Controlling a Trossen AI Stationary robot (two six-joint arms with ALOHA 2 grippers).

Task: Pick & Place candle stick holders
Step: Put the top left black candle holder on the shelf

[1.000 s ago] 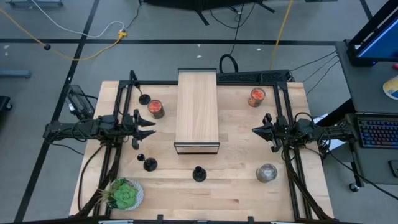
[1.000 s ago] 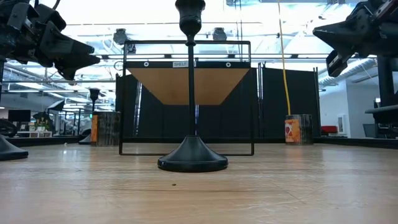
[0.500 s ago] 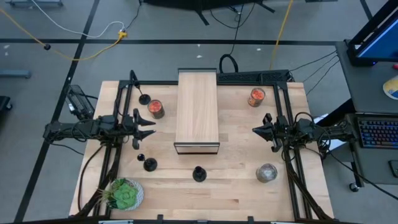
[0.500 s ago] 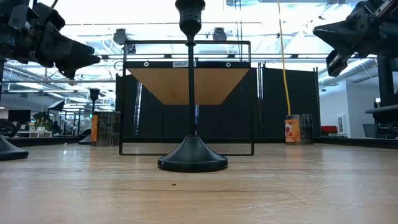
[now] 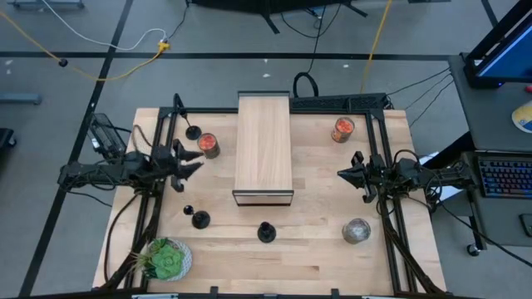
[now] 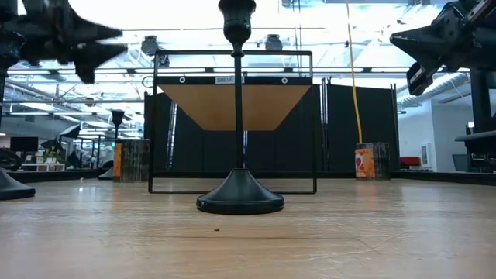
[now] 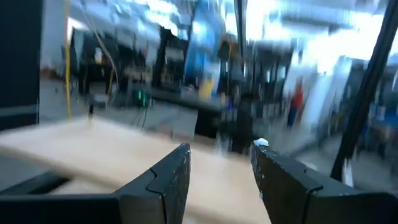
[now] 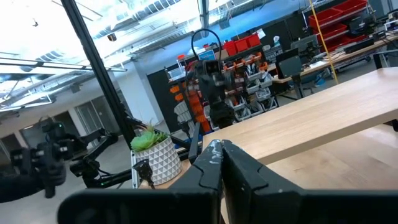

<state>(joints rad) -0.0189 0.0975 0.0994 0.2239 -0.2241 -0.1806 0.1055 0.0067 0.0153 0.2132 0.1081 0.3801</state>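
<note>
black candle stick holder (image 6: 239,108): round base, thin stem, cup top.

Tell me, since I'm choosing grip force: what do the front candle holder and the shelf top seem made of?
Candle holder: matte black throughout, probably metal, though painted plastic can't be ruled out. Shelf top: pale wood with visible grain, possibly veneer, on a thin black frame.
</note>
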